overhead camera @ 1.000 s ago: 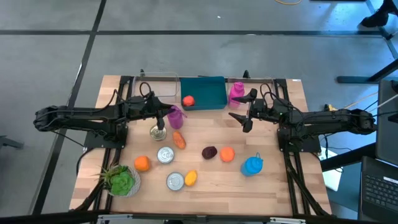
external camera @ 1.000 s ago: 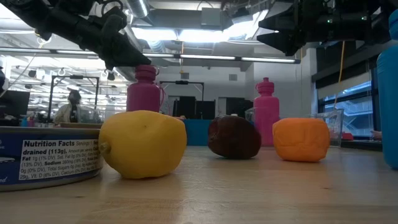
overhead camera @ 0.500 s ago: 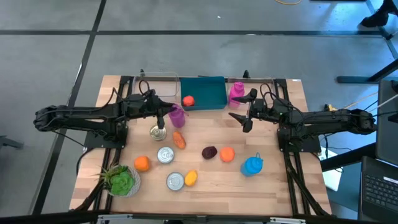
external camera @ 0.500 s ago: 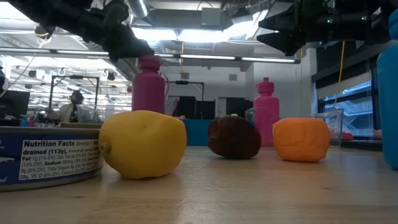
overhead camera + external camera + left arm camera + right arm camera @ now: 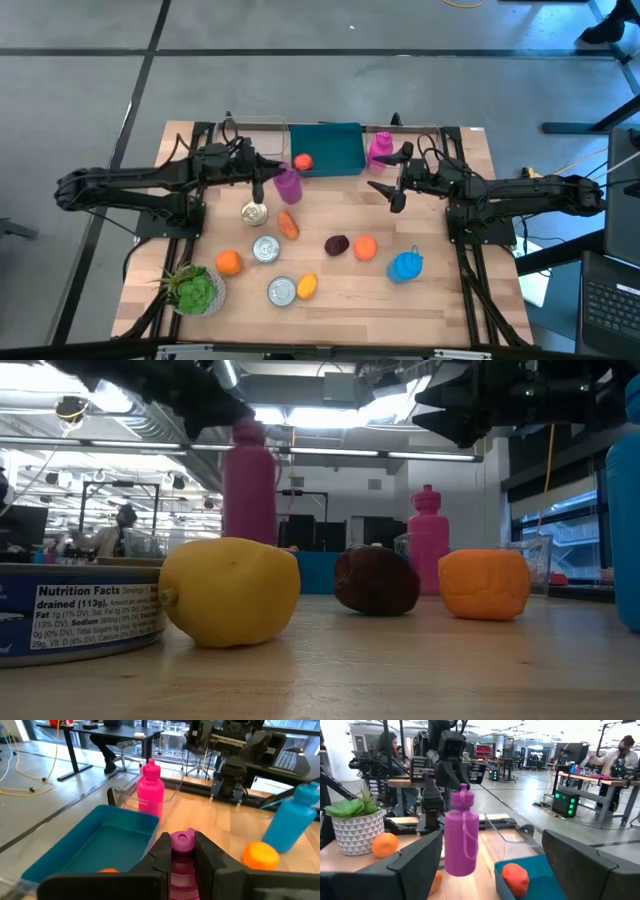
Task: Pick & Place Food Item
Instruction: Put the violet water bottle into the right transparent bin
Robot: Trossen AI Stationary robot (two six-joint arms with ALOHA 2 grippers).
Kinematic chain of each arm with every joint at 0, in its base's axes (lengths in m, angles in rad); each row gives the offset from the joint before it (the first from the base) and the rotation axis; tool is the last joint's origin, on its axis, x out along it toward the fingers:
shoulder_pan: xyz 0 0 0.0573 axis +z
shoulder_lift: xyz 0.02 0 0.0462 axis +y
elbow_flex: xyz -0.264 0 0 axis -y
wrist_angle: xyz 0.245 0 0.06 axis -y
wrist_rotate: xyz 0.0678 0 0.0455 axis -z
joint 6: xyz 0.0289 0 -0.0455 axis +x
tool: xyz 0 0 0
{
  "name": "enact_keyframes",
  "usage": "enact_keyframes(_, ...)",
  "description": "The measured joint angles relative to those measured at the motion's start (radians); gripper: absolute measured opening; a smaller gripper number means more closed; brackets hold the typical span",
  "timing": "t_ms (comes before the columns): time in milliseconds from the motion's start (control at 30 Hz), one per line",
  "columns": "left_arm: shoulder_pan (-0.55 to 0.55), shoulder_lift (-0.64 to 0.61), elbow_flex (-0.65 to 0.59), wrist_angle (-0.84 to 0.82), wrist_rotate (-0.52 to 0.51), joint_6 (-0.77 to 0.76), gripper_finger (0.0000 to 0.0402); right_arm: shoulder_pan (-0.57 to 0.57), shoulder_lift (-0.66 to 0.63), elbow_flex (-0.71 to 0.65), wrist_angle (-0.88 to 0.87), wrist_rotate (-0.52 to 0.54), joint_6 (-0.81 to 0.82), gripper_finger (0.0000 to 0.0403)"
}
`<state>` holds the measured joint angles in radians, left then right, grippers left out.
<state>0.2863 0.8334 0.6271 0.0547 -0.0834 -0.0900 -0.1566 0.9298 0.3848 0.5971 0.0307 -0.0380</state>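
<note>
Lighting was bright and even, from overhead ceiling strips visible in the low view. Soft short shadows on the table (image 5: 330, 275) in the high view. Low view: lemon (image 5: 230, 592) sharp, background hall blurred, arms backlit to silhouettes. Wrist views: near fingers soft, window glare behind, slight edge distortion.

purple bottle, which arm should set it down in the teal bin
Left, probably. The left gripper is shut on the purple bottle, lifted beside the teal bin. The right gripper hangs open and empty by the pink bottle.
</note>
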Motion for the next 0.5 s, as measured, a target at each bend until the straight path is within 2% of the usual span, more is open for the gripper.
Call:
enact_keyframes(267, 0.0, 0.101, 0.087, -0.013, 0.034, 0.038, 0.0031, -0.001, 0.016, 0.091, -0.081, -0.064, -0.002, 0.0341)
enact_keyframes(500, 0.0, 0.209, 0.154, -0.002, 0.059, 0.082, 0.0031, -0.032, 0.129, 0.171, -0.105, -0.172, 0.008, 0.0341)
